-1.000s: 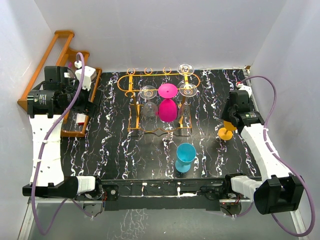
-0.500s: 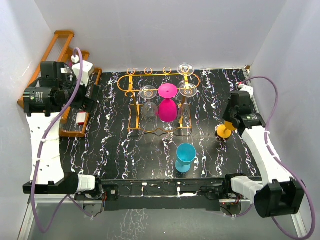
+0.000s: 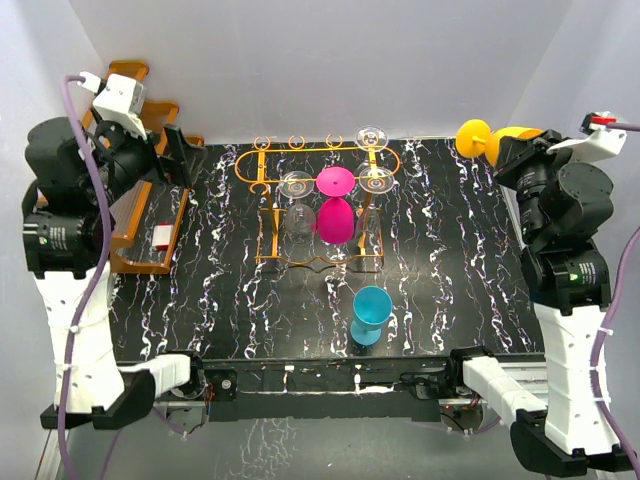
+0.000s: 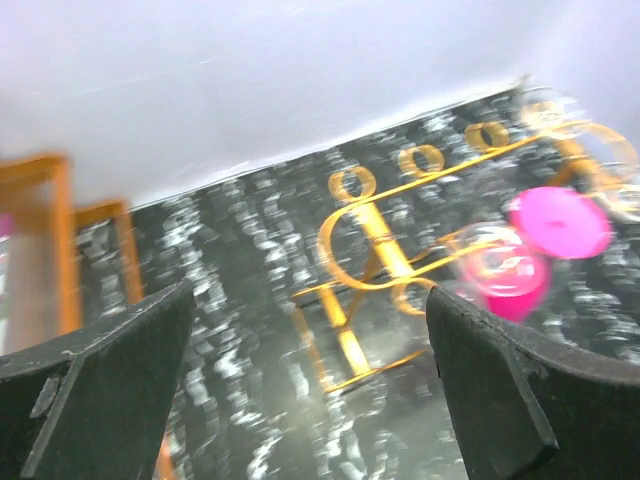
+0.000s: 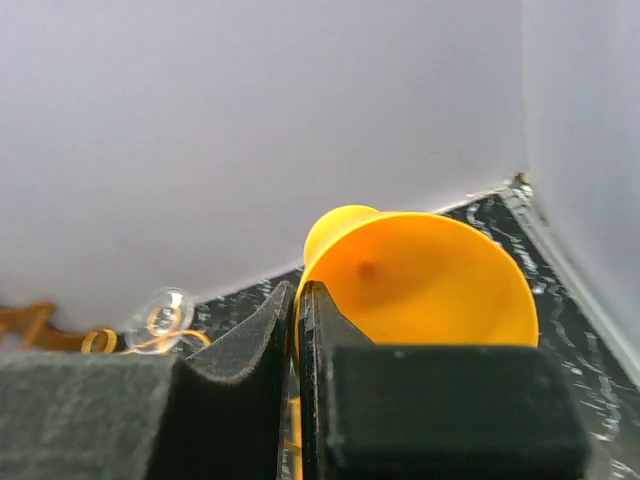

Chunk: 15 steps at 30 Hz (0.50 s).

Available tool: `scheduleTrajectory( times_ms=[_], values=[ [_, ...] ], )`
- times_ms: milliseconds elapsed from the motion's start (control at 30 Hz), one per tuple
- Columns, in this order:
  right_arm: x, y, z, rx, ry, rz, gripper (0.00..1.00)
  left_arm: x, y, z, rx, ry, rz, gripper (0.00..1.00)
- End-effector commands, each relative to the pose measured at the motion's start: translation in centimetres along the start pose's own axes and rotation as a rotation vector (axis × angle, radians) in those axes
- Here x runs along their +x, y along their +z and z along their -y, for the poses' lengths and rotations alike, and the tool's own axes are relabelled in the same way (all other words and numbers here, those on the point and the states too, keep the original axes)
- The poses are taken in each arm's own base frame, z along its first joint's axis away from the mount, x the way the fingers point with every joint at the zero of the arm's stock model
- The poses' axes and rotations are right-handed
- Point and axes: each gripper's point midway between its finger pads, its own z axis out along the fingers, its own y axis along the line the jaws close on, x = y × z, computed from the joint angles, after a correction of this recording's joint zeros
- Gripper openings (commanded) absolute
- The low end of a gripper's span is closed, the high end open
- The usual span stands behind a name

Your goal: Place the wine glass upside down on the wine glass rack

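Progress, from the near edge outward:
- At 6 o'clock on the black marbled table (image 3: pixel 230 300), a sky-blue plastic goblet (image 3: pixel 371 316) is being left standing upright, untouched by either arm.
- Toward 12 o'clock, the orange-gold wire wine glass rack (image 3: pixel 268 222) is already being occupied. A pink plastic glass (image 3: pixel 335 205) is being carried upside down at its middle, with clear glasses (image 3: pixel 297 185) hanging beside it and further back.
- At about 2 o'clock, well apart from the rack and high above the table corner, the orange plastic wine glass (image 3: pixel 478 137) is being held aloft. It is not yet on the rack. Judged roughly halfway: the pick-up is done, while carrying across, inverting and hooking on are left.

Pose:
- The right gripper (image 5: pixel 298 300) is being kept clamped together on the orange glass, which is being carried roughly sideways. The right arm is being held reared up tall.
- The left gripper (image 4: pixel 310 295) is being held wide apart and empty at 10 o'clock, raised and aimed toward the rack, beside the brown wooden rack (image 3: pixel 130 70). The wrist view is blurred.
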Motion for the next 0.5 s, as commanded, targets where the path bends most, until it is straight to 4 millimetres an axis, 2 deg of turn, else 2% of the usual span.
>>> scheduleTrajectory(
  times_ms=[0, 67, 100, 133, 167, 200, 367, 467],
  values=[
    [-4.7, -2.4, -3.5, -0.197, 0.254, 0.206, 0.08, -6.9, -2.5, 7.5, 0.395, -0.172, 0.371, 0.97],
    [-8.1, -6.3, -5.4, -0.407, 0.289, 0.455, 0.08, -8.0, -2.7, 8.6, 0.493, -0.235, 0.462, 0.97],
    [-9.7, -8.2, -5.6, -0.470, 0.303, 0.582, 0.08, -8.5, -2.8, 9.2, 0.546, -0.321, 0.480, 0.97],
    [-10.7, -8.9, -5.2, -0.478, 0.372, 0.640, 0.08, -9.0, -2.8, 9.4, 0.584, -0.368, 0.508, 0.97],
    [-11.5, -9.1, -4.9, -0.469, 0.447, 0.656, 0.08, -9.9, -3.2, 9.6, 0.623, -0.395, 0.566, 0.97],
    [-12.2, -9.1, -5.1, -0.483, 0.484, 0.664, 0.08, -10.0, -3.2, 9.6, 0.648, -0.445, 0.589, 0.96],
    [-14.7, -9.2, -8.7, -0.770, 0.665, 0.746, 0.08, -9.4, -2.6, 9.4, 0.783, -0.671, 0.665, 0.96],
    [-16.3, -10.1, -10.2, -0.972, 0.731, 0.854, 0.08, -8.4, -1.1, 8.5, 0.789, -0.845, 0.628, 0.95]
  ],
)
